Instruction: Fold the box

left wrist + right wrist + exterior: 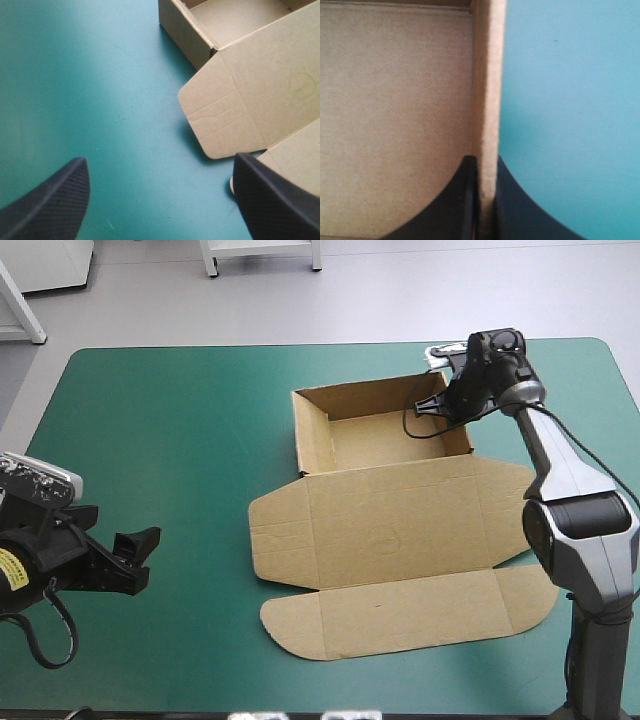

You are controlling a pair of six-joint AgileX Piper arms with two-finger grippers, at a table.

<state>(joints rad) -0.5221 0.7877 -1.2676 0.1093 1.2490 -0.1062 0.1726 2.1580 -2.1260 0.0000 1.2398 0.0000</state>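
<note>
On the table [180, 430], near the middle: box [390, 530] w/ tray walls up at 12 o'clock, lid flat at 6, not tucked yet. Right gripper [487, 164] pinches its 3 o'clock wall; left gripper [140, 558] spread, at 8.

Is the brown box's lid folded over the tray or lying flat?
Flat. The brown cardboard box is an open tray with raised walls; its lid lies spread on the teal-green cover.
</note>
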